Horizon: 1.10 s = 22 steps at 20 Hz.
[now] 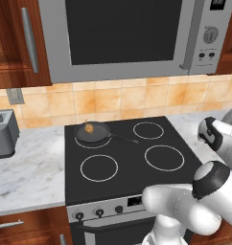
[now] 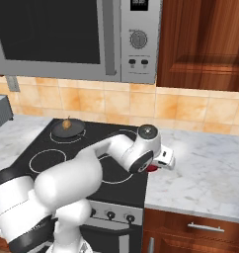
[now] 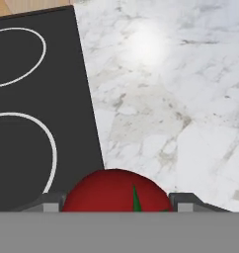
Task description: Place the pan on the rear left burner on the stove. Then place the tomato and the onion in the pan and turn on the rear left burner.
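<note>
Tomato (image 3: 116, 190) held in the claw above the marble table (image 3: 180, 99), just beside the stove's right edge, near the front; glossy red, green stem mark facing the hand camera. Flanked by the claw (image 3: 116, 207), one dark fingertip (image 3: 50, 203) on either side, jaws standing wide around it, the pads touching the skin. In the right base view, only a sliver of red (image 2: 152, 168) showing under the white wrist.

Stove (image 1: 132, 167) black glass, four white rings, silver front panel with small black knobs. Pan (image 1: 92, 132) sitting on the rear left burner (image 1: 91, 144), thin handle pointing right toward the middle of the cooktop. Onion (image 1: 89, 128) lying inside the pan, yellow-brown, stalk tip up.

Beyond: toaster (image 1: 4, 133) at the far left of the table, tiled backsplash (image 1: 118, 100) behind, microwave (image 1: 132, 33) hung above the stove.
</note>
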Available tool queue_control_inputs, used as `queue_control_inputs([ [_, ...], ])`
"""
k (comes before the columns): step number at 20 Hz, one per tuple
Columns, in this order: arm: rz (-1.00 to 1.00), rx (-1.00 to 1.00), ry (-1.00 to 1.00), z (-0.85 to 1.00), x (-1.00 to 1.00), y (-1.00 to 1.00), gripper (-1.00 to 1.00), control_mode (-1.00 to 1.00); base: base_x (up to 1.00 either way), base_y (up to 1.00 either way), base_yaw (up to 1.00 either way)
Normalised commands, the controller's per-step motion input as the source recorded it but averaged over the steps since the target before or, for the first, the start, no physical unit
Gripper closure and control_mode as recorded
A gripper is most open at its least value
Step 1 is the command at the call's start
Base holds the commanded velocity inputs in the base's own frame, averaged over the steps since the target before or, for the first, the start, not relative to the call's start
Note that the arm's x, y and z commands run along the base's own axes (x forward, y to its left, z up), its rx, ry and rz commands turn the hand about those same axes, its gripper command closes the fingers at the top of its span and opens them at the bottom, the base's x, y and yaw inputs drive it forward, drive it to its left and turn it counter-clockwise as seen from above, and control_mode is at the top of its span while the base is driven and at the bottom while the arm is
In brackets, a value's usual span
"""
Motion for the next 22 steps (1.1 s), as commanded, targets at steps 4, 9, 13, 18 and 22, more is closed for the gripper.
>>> queue_control_inputs([
  [4, 0.02, 0.00, -0.01, 0.12, 0.09, 0.61, 1.00, -1.00, 0.00, 0.00, 0.00],
  [9, 0.02, 0.00, 0.00, 0.12, 0.17, 0.68, 1.00, -1.00, 0.00, 0.00, 0.00],
  [13, 0.03, 0.00, 0.00, 0.12, 0.18, 0.67, 1.00, -1.00, 0.00, 0.00, 0.00],
  [18, 0.03, 0.00, 0.00, 0.04, 0.22, 0.66, 1.00, -1.00, 0.00, 0.00, 0.00],
  [22, 0.04, 0.00, 0.00, 0.01, 0.23, 0.61, 1.00, -1.00, 0.00, 0.00, 0.00],
])
